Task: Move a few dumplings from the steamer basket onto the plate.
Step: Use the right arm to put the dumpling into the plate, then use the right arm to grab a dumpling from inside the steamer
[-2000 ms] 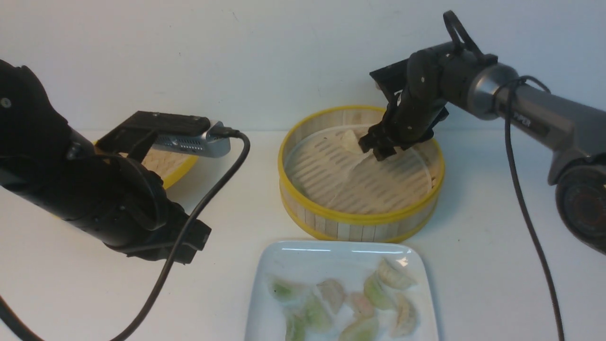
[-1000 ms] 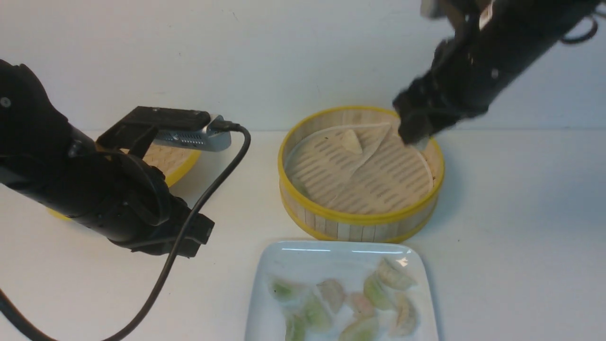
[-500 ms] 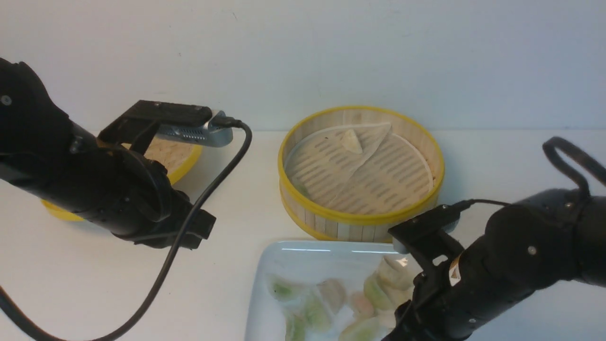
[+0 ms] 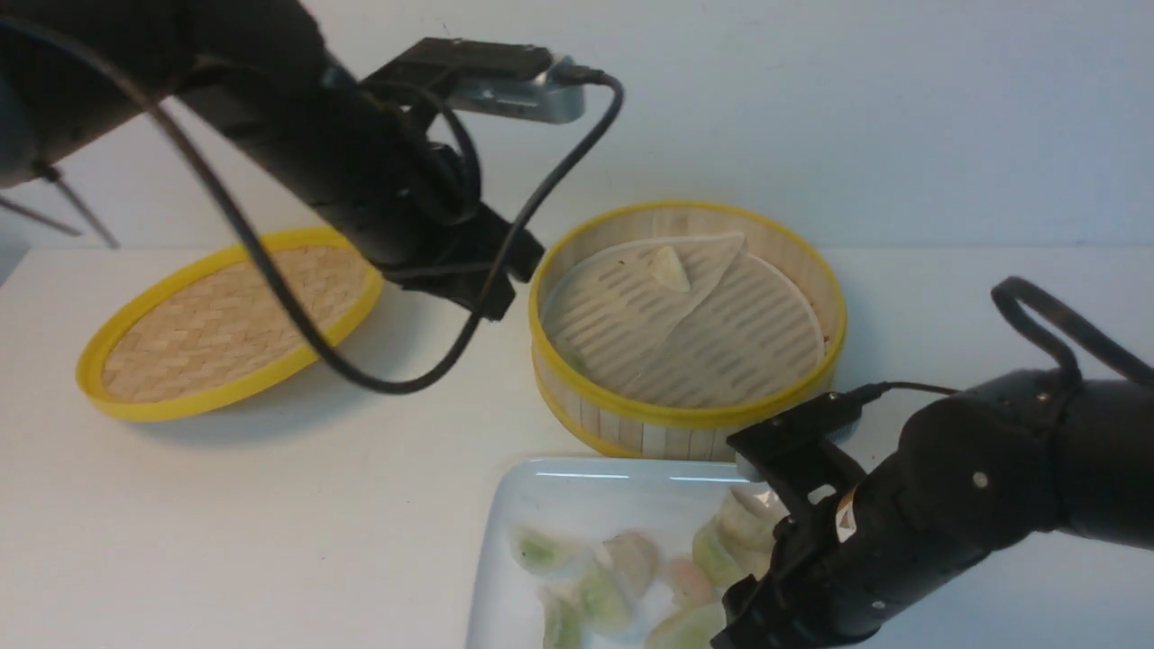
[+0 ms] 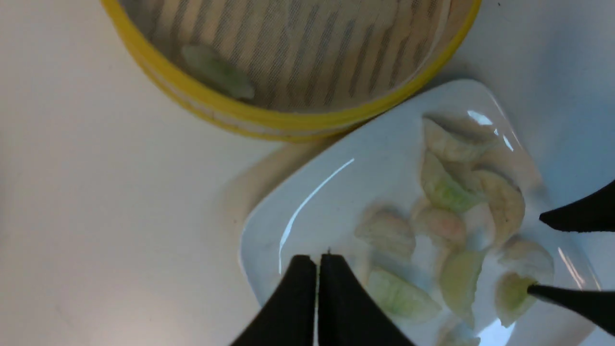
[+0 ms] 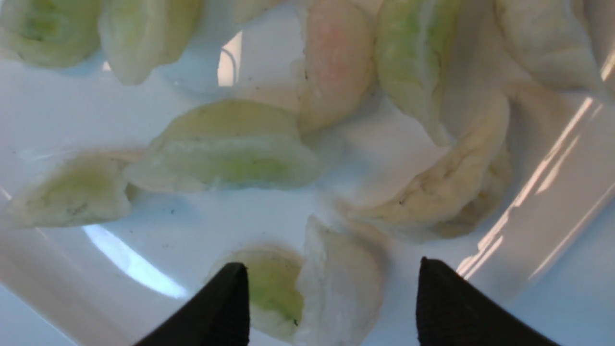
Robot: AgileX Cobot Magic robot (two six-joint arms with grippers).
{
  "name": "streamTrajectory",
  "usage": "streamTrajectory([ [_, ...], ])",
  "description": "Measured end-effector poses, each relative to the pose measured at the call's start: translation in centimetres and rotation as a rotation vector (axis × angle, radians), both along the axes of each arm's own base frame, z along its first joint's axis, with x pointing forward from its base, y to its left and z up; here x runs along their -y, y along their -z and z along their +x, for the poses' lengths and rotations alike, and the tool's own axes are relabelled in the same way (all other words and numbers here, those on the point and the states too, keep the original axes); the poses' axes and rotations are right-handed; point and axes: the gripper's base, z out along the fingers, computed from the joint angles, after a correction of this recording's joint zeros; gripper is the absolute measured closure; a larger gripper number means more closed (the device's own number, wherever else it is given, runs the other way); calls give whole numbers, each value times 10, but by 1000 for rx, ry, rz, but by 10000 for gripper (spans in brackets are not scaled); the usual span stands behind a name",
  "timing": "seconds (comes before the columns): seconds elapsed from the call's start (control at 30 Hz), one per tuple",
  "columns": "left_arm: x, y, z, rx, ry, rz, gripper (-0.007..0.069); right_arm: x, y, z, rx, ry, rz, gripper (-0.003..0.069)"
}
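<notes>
- Small pale pleated dumplings (image 4: pixel 631 563), cream, pink and green, lie clustered on the glossy white squarish plate (image 4: pixel 577 491) at the white table's (image 4: pixel 270 505) near edge.
- The right gripper (image 6: pixel 331 288) hangs low over them, fingers spread apart, gripping nothing.
- A round yellow-rimmed bamboo steamer basket (image 4: pixel 685 419), just behind the plate, holds two more dumplings.
- The left gripper (image 5: pixel 317 269), fingers pressed together, hangs by the basket's left rim.

The steamer basket (image 4: pixel 685 419) sits mid-table (image 4: pixel 270 523) toward the far edge. In it a cream dumpling (image 4: pixel 669 268) lies on the far part of the creased liner (image 4: pixel 721 333), and a green dumpling (image 4: pixel 577 361) lies against the left wall. Just in front, at the near edge, the white plate (image 4: pixel 577 496) holds a cluster of dumplings (image 4: pixel 631 559). The right arm (image 4: pixel 947 514) hangs low over the plate's right side. The left arm (image 4: pixel 361 162) is raised between the basket and the woven lid (image 4: pixel 225 324) at the left.
</notes>
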Motion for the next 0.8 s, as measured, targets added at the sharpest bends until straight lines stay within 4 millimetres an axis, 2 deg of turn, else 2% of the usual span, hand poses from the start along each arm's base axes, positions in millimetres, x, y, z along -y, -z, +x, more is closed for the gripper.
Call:
streamTrajectory([
  [0.1,18,3,23,-25,23,4,631,0,-17,2,11,-10,-17,213],
  [0.2,29,8,41,-35,37,6,631,6,-42,2,67,-9,-35,241],
  [0.3,48,18,75,5,50,-3,631,33,-85,-5,186,62,-77,337],
  [0.47,69,31,106,76,31,-1,622,88,-123,-19,255,252,-130,508],
  [0.5,72,38,111,74,15,4,615,94,-129,-22,271,276,-120,539],
  [0.53,76,41,115,84,0,5,600,104,-137,-27,293,316,-106,585],
  [0.63,83,60,128,90,-44,-12,539,119,-154,-41,348,367,-66,653],
  [0.67,83,61,129,92,-47,-14,539,119,-154,-41,347,369,-66,655],
  [0.8,90,90,147,149,-69,-39,391,127,-168,-58,398,385,-24,672],
])
